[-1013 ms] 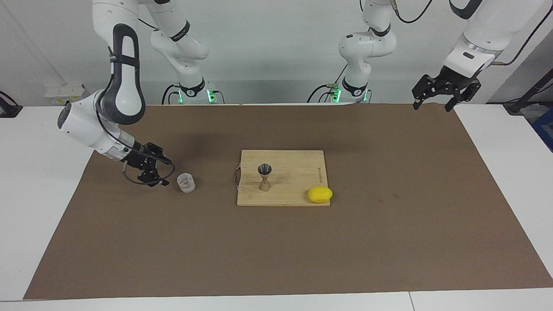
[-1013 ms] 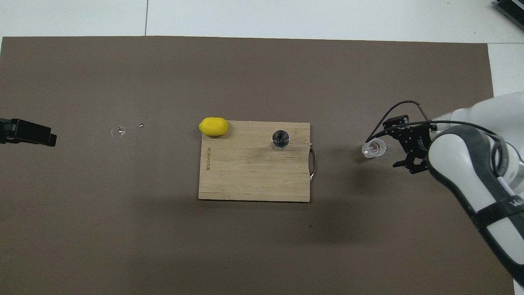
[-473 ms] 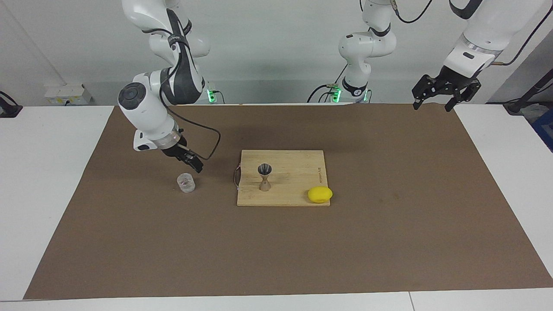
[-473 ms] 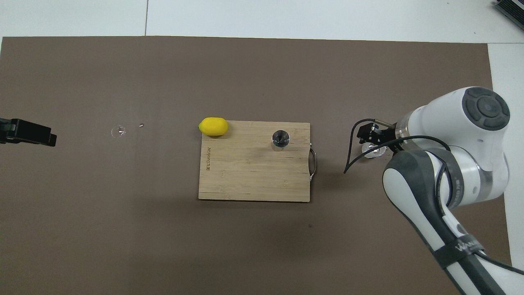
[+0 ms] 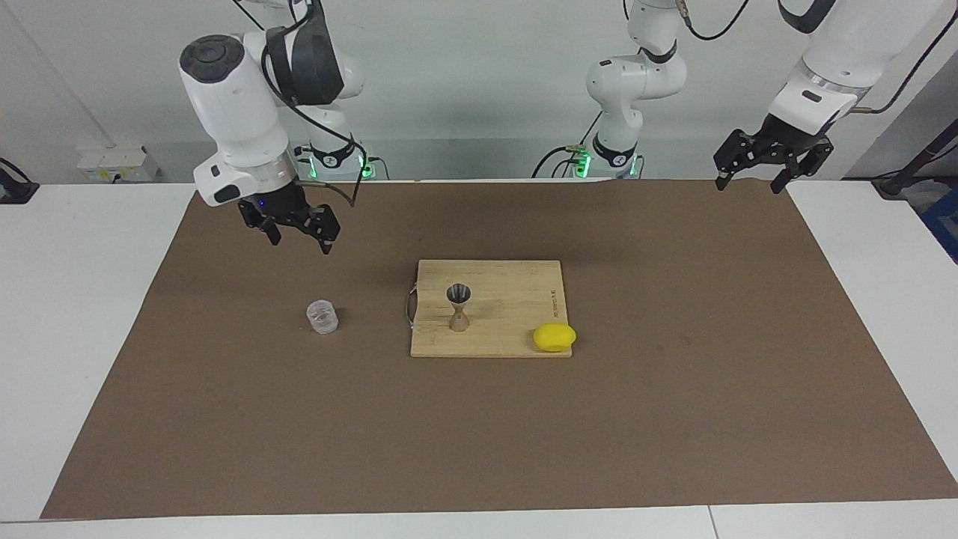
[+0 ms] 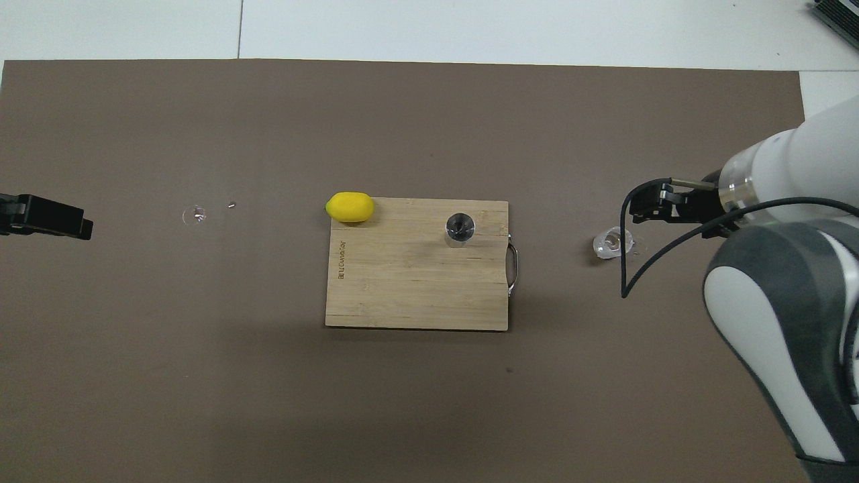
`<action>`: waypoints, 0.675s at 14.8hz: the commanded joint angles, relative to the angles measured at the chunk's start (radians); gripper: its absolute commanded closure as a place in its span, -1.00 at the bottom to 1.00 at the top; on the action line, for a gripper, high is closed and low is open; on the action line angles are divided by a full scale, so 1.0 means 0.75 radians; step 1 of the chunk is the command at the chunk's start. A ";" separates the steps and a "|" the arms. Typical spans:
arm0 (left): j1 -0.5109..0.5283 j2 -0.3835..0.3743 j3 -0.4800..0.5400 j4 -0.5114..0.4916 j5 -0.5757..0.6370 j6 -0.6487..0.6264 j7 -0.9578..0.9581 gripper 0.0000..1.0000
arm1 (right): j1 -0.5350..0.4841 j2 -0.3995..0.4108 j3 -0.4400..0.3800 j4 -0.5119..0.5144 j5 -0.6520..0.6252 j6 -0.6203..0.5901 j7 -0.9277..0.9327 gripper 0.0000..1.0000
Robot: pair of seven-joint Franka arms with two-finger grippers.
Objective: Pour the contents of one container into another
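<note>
The clear ribbed glass cup (image 5: 322,317) stands upright on the brown mat, toward the right arm's end; it also shows in the overhead view (image 6: 612,243). The grey metal hourglass jigger (image 5: 458,305) stands upright on the wooden cutting board (image 5: 516,296), seen from above as a round mouth (image 6: 460,228). My right gripper (image 5: 299,238) is open and empty, raised over the mat well above the cup and apart from it; it shows in the overhead view (image 6: 645,204) beside the cup. My left gripper (image 5: 748,183) waits open and empty over the mat's corner (image 6: 47,218).
A yellow lemon (image 5: 554,337) lies at the board's corner toward the left arm's end (image 6: 349,206). The board (image 6: 402,288) has a metal handle facing the cup. Two tiny shiny specks (image 6: 194,215) lie on the mat near the left gripper.
My right gripper has drawn back from beside the cup, turned and risen high over the mat. The cup stays standing where it was. The left arm has not moved.
</note>
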 commanded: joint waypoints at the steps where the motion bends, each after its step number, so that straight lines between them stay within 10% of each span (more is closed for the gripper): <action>1: 0.007 -0.035 0.002 -0.040 -0.016 0.005 0.001 -1.00 | -0.020 -0.016 -0.001 0.077 -0.022 -0.088 -0.096 -1.00; 10: 0.007 -0.035 0.002 -0.040 -0.016 0.005 0.001 -1.00 | -0.029 -0.065 0.005 0.079 -0.026 -0.176 -0.274 -1.00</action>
